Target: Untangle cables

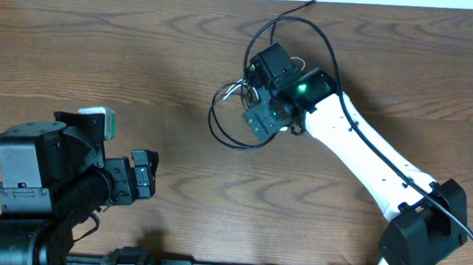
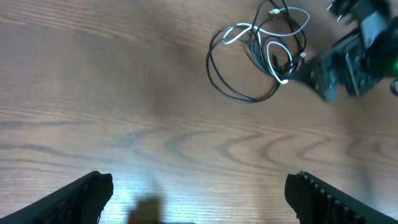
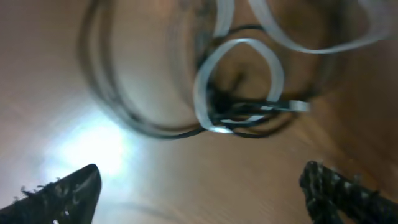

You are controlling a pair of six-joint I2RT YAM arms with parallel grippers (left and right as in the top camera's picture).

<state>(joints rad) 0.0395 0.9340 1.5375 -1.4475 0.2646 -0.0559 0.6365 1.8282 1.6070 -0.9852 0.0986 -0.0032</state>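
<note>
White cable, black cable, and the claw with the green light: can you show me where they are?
white cable (image 3: 200, 93): right wrist view, left side of its loop.
black cable (image 2: 210, 65): left wrist view, left edge of the big loop.
right gripper (image 1: 255, 117): overhead view, between its fingertips.

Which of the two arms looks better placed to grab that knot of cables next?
Probably the right: the right end effector, open, hangs over the tangled cables, which fill its wrist view. The left end effector, also open, sits far off across the table and would need a long reach.
</note>
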